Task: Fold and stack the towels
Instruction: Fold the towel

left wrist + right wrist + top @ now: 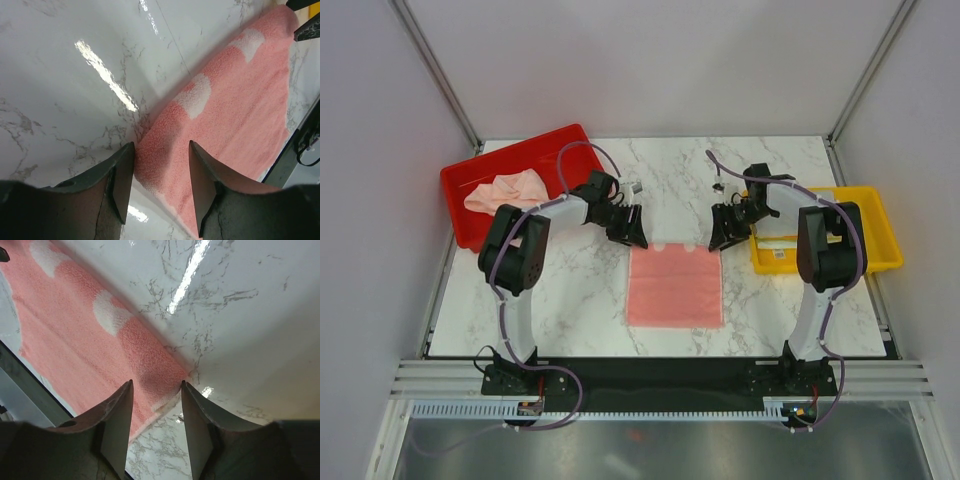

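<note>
A pink towel with white bunny shapes (675, 288) lies flat in the middle of the marble table. My left gripper (632, 238) is open just above its far left corner; in the left wrist view the corner (160, 160) lies between the open fingers. My right gripper (720, 240) is open above the far right corner, seen in the right wrist view (160, 375) between the fingers. A plain peach-pink towel (505, 190) lies crumpled in the red tray (470, 225). Pale folded cloth (785, 240) shows in the yellow tray behind the right arm.
The red tray stands at the far left, the yellow tray (880, 215) at the right edge. Grey walls close the table on three sides. The arm bases sit on a black rail (660, 375) at the near edge.
</note>
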Controlling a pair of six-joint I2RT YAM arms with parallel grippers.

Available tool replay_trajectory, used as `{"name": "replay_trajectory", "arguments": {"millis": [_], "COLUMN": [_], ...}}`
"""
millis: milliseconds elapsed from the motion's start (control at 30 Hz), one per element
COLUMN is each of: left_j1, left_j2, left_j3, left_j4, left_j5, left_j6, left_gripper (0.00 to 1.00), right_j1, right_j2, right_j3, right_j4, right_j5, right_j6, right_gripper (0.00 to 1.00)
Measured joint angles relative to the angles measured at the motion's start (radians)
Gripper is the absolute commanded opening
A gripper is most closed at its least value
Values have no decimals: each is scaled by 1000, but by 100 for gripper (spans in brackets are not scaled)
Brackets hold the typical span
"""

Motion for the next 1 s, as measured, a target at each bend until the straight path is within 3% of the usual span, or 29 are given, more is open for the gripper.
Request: {"name": "replay_trajectory", "arguments": {"millis": [133,233,333,367,467,1000], "left_j1": [0,1,8,10,19,39], "left_j2": [7,7,7,7,5,2], "left_j3": [25,33,33,34,41,63], "left_j4": [-42,-63,-79,-83,-96,-146], "left_j5": [3,1,-10,-15,-37,-85], "left_j6": [32,49,60,63,69,117], "left_gripper": [54,55,57,57,57,57], "right_j1": [0,0,0,0,0,0], "right_j2": [24,26,26,27,30,34], "right_j3": [0,1,11,18,39,67], "right_j4": [-19,-26,-30,-31,-29,-26], "right_j5": [-17,-28,-31,-31,-28,-13], "right_j6": [-14,-23,-23,-23,-19,0], "right_gripper": [45,36,23,13,1,0]}}
